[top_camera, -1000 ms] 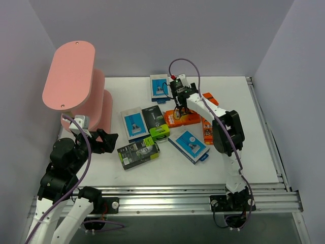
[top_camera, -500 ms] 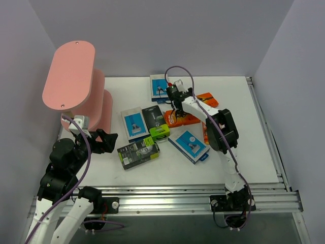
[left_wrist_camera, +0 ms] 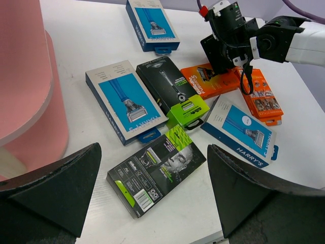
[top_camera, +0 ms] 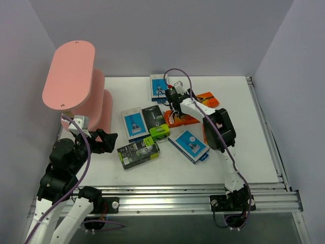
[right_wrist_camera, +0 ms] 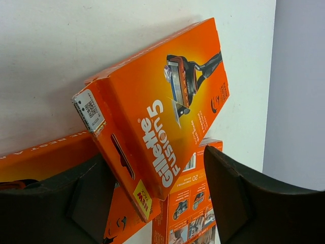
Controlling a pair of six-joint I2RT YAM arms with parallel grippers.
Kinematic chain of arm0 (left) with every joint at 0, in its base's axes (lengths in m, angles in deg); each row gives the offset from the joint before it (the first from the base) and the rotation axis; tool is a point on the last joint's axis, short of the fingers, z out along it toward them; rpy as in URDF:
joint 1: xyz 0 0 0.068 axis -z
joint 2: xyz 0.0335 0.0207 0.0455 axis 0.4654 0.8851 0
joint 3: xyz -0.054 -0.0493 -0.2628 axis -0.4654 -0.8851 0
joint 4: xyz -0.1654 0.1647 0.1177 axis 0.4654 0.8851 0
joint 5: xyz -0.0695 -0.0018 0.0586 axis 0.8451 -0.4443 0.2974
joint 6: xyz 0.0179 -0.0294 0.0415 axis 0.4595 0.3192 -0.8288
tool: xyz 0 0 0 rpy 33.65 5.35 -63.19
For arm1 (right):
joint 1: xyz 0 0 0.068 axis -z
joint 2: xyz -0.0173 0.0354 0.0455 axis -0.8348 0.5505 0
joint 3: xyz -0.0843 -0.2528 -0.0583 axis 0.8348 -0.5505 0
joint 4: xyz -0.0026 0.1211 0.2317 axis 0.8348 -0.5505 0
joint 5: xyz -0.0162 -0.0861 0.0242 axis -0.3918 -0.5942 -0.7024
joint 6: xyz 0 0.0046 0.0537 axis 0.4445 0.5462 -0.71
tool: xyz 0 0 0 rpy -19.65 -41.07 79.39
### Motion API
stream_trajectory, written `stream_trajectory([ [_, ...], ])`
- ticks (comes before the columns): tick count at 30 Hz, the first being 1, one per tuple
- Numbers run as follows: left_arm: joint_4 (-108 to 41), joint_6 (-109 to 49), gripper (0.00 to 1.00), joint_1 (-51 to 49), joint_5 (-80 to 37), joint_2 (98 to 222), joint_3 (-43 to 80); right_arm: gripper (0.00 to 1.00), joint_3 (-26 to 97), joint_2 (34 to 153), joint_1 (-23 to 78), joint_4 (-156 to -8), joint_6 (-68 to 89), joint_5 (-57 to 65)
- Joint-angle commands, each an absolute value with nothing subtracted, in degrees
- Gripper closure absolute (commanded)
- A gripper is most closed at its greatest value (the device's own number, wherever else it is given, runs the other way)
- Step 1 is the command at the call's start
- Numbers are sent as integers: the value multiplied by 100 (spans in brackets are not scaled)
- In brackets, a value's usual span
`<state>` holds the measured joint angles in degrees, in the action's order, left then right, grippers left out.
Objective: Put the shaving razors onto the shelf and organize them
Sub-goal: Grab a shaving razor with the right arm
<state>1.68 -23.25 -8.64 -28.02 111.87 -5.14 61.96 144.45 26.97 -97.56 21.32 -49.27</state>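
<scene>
My left claw (left_wrist_camera: 153,149) hangs released at the bench's (top_camera: 238,152) 8 o'clock, my right claw (right_wrist_camera: 152,157) spread astride an orange razor pack (right_wrist_camera: 167,101) toward 12, seemingly not clenched on it

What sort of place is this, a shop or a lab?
Likely a robot test cell, not a shop: a left arm and right arm bolted to a rail at a white table, plain walls boxing it in, and razor packs strewn beside a pink shelf.

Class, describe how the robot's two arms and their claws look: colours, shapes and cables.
The left arm and right arm have white links with black joints. A purple cable loops along each. The left claw and right claw are black, with broad wedge-shaped fingers.
</scene>
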Motion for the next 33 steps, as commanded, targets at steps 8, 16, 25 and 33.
stream_trajectory([
  [8, 0, -2307, 6, -831, -2923, 11124, -494, 67, 6236, 14626, 2698, -9651, 2414, -5352],
  [16, 0, -2307, 6, -831, -2923, 11106, -494, 100, 6429, 14635, 2715, -9765, 2414, -5281],
  [25, 0, -2298, 6, -831, -2923, 11115, -494, 100, 6754, 13960, 2689, -10143, 2125, -4904],
  [33, 44, -2298, 6, -849, -2923, 11124, -485, 100, 7545, 13300, 2601, -10688, 1755, -4228],
])
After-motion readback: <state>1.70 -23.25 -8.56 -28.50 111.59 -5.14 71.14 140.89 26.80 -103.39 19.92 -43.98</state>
